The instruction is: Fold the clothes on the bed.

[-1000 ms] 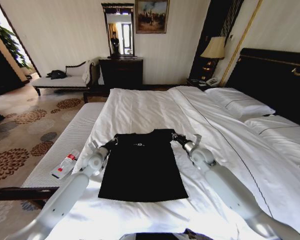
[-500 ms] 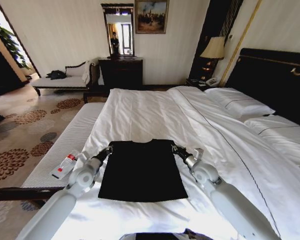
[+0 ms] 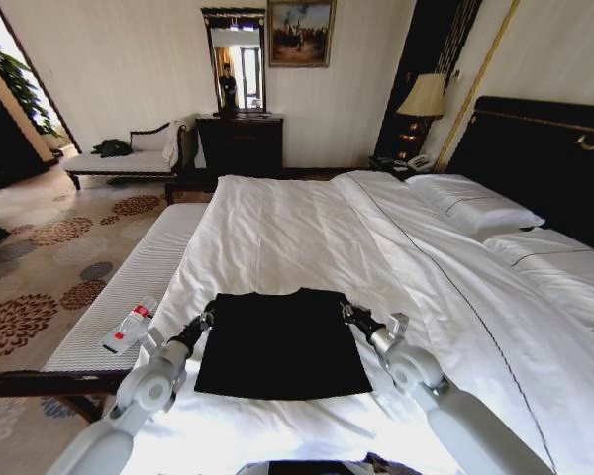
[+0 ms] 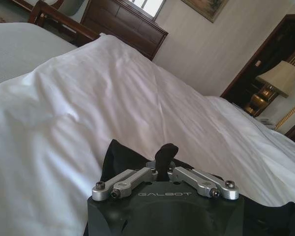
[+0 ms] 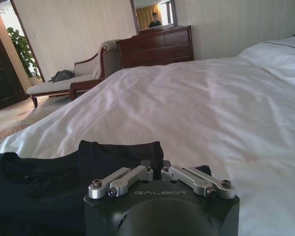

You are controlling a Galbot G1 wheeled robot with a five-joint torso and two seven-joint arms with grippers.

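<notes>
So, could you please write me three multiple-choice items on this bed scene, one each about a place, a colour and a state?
1. Where does the black top lie?
A. On the white duvet of the bed
B. On the chaise
C. On the carpet

2. What colour is the lampshade beside the headboard?
A. Blue
B. Cream
C. Black

3. What are the two grippers doing?
A. Both hang open above the pillows
B. One rests on the dresser
C. Each is shut on a far corner of the top

Answers: 1 A, the head view shows it spread on the duvet. 2 B, the shade is pale cream. 3 C, the left gripper and right gripper each pinch black fabric in their fingers.
</notes>
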